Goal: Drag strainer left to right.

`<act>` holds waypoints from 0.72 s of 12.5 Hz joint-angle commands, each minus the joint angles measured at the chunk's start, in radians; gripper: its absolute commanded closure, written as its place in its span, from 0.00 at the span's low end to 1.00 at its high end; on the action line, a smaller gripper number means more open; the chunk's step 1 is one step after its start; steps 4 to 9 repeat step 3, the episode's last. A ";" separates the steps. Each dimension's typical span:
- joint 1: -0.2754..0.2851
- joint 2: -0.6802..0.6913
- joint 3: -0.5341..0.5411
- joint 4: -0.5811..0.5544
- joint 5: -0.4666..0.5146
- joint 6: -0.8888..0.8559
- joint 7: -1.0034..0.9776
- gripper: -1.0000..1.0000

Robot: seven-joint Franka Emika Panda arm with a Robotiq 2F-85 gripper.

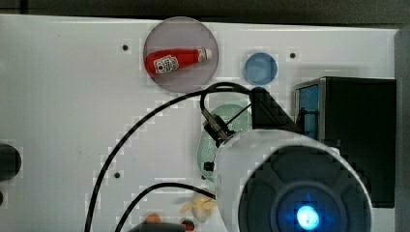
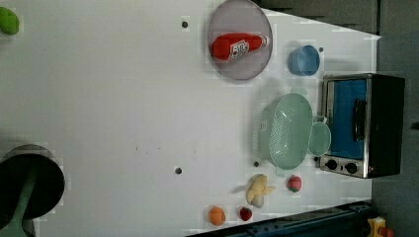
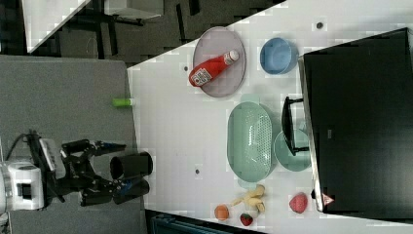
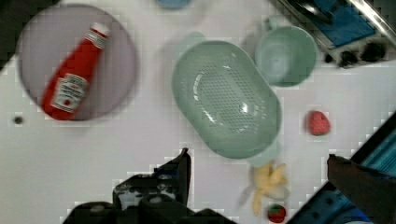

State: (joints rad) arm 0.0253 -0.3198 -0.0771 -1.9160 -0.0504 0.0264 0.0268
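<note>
Pincer: mine (image 4: pixel 257 161) hangs wide open, holding nothing, high above the strainer (image 4: pixel 226 98); one dark fingertip (image 4: pixel 180 170) shows close to the wrist camera, the other at the far edge.

Strainer place: it sits upright on the desk just in front of the toaster oven (image 2: pixel 360 123), with the green mug (image 2: pixel 319 139) squeezed between them, touching or nearly touching the strainer's wall.

Long axis: oval; in the right view the strainer (image 3: pixel 250 141) runs along the oven front, parallel to the oven's (image 3: pixel 360 122) face. One small tab points toward the plate with the ketchup bottle (image 3: pixel 213 68), the other toward the banana (image 3: pixel 251 197).

Opening: faces up, perforated bottom down, no tilt that I can see.

Risk, mug: if I hook the rim on the oven side, I judge a finger may strike the mug (image 4: pixel 286 55) or drag it along.

Risk, banana: the banana (image 2: pixel 259 189) and the strawberry (image 2: pixel 294 183) lie just past one end; a drag that way would plough into them.

Risk, plate: toward the other end the plate (image 2: pixel 239 39) and the blue bowl (image 2: pixel 303 60) are near, so a long drag could bump them.

Risk, slip: the wall is thin and smooth, so I judge a shallow hold could slide off or tip the strainer mid-drag.
</note>
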 commanded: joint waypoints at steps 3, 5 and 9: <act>-0.003 0.030 0.002 -0.006 0.000 0.016 -0.081 0.00; -0.003 0.030 0.002 -0.006 0.000 0.016 -0.081 0.00; -0.003 0.030 0.002 -0.006 0.000 0.016 -0.081 0.00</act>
